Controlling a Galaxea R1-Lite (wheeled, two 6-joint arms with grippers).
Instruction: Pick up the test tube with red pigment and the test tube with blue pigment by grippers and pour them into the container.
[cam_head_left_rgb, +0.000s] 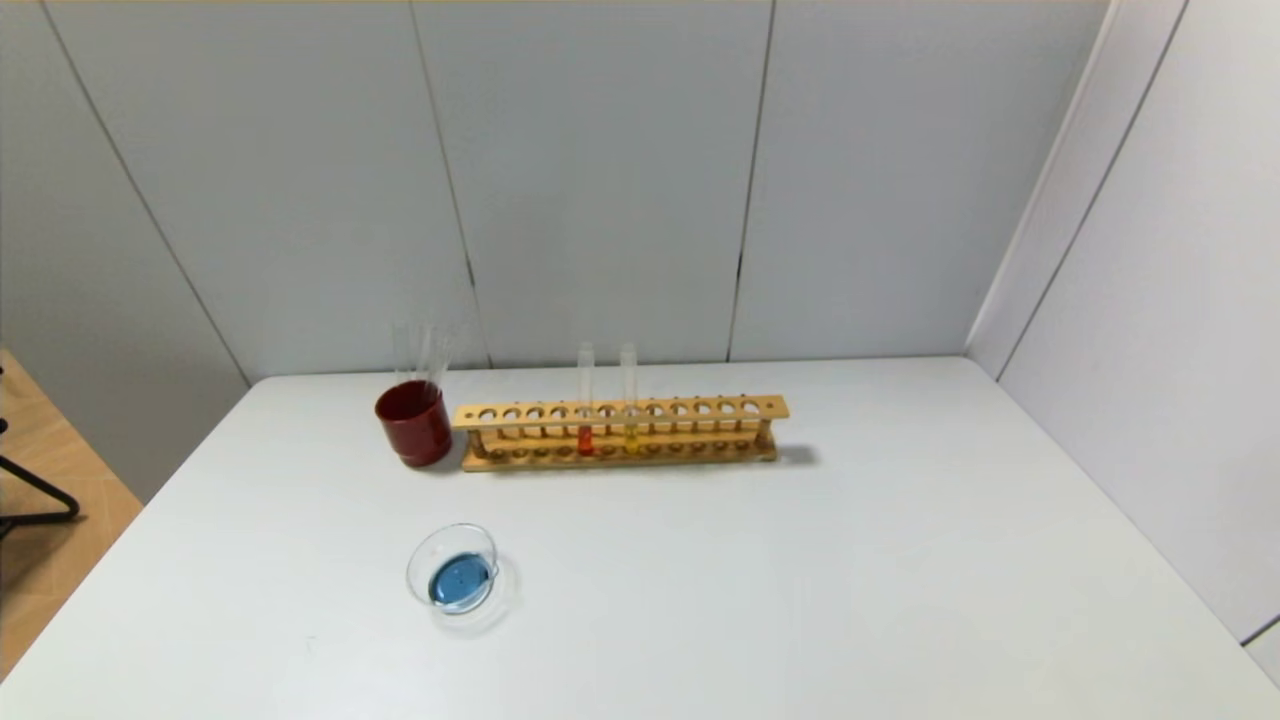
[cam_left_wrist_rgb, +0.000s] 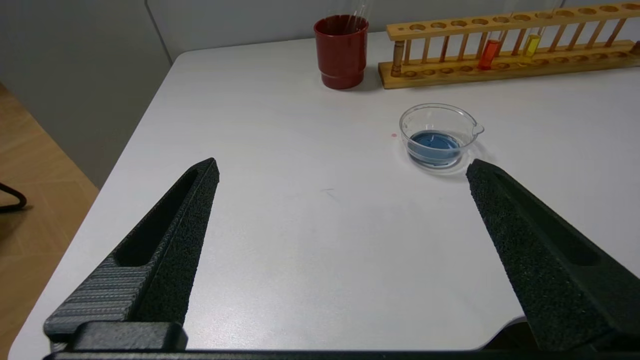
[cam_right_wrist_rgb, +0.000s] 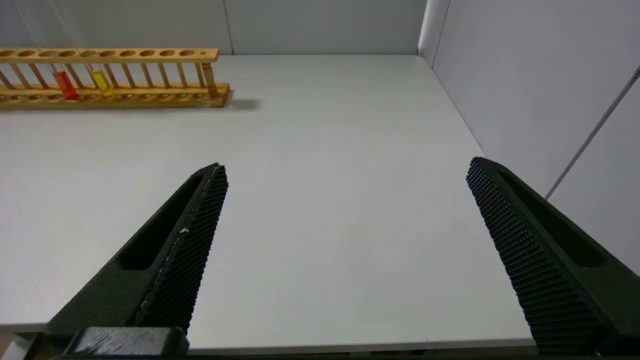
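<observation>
We saw a white table (cam_head_left_rgb: 800, 560) boxed in by grey panelled walls (cam_head_left_rgb: 600, 180). The left gripper (cam_left_wrist_rgb: 342, 167) hung with fingers wide apart and empty over the near table edge; ahead of it sat the container (cam_left_wrist_rgb: 439, 135), holding blue liquid, and beyond that the red cup (cam_left_wrist_rgb: 341, 50) and wooden rack (cam_left_wrist_rgb: 505, 75). The test tube with red pigment (cam_left_wrist_rgb: 489, 52) stood in the rack beside a yellow tube (cam_left_wrist_rgb: 531, 45). The right gripper (cam_right_wrist_rgb: 345, 167) was likewise spread and empty, the rack far off. Clear tubes in the cup were hard to make out.
</observation>
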